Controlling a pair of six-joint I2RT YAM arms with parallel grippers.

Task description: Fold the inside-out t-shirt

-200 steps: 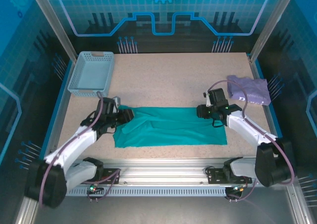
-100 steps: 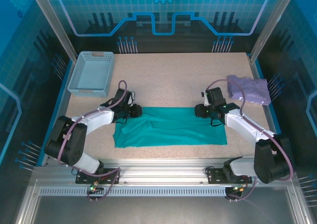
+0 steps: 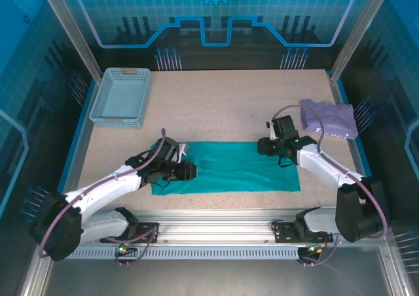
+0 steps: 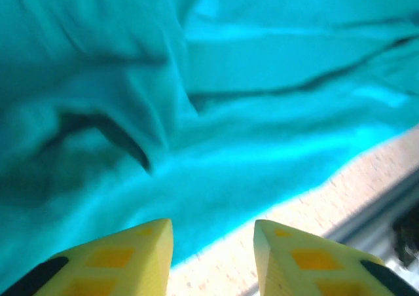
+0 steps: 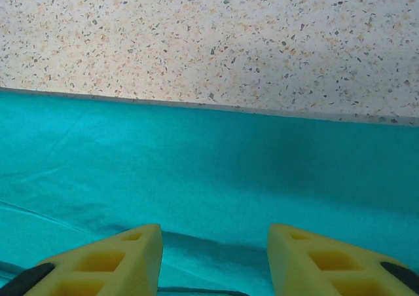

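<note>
Top view: the inside-out t-shirt (image 3: pixel 242 171) lies on the table (image 3: pixel 222 106), in the near half, spread as 1 wide teal band running left to right between the 2 arms. Its right end is flat with square corners; its left end is rumpled.

Left gripper (image 3: pixel 188 172): low over the left part of the shirt, pointing right along the cloth. In the left wrist view its 2 yellow fingers (image 4: pixel 124 257) stand apart with nothing between them. Beyond them is creased teal cloth, then the shirt's edge meeting speckled tabletop at lower right. That view is blurred, so I cannot tell whether the tips touch the cloth.

Right gripper (image 3: pixel 265 147): at the far right corner area of the shirt, pointing left. In the right wrist view its 2 yellow fingers (image 5: pixel 314 260) are also spread wide, gripping nothing. Smooth cloth lies under and ahead of them, and the shirt's edge runs straight across with bare table beyond.

Elsewhere: 1 pale blue basket (image 3: pixel 121 97) at the far left corner of the table, and 1 lavender folded garment (image 3: pixel 329 119) at the right edge, well apart from the shirt.
</note>
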